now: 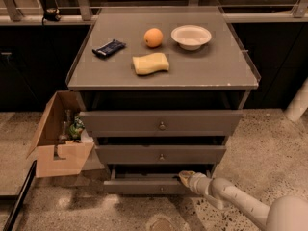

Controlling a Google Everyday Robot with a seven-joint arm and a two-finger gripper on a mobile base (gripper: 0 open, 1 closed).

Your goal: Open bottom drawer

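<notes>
The bottom drawer (139, 186) is the lowest and slimmest of three grey drawer fronts on the cabinet, with a small brass knob (161, 190). It stands pulled out a little, with a dark gap above its front. My gripper (185, 178) reaches in from the lower right on a white arm (236, 200) and sits at the top edge of the bottom drawer front, just right of and above the knob. The middle drawer (160, 154) and top drawer (160, 123) sit above it.
On the cabinet top (211, 71) lie a dark snack bar (109, 47), an orange (153, 37), a yellow sponge (150, 63) and a white bowl (191, 36). An open cardboard box (60, 138) with items stands on the floor at the left. A white post (299, 102) stands at the right.
</notes>
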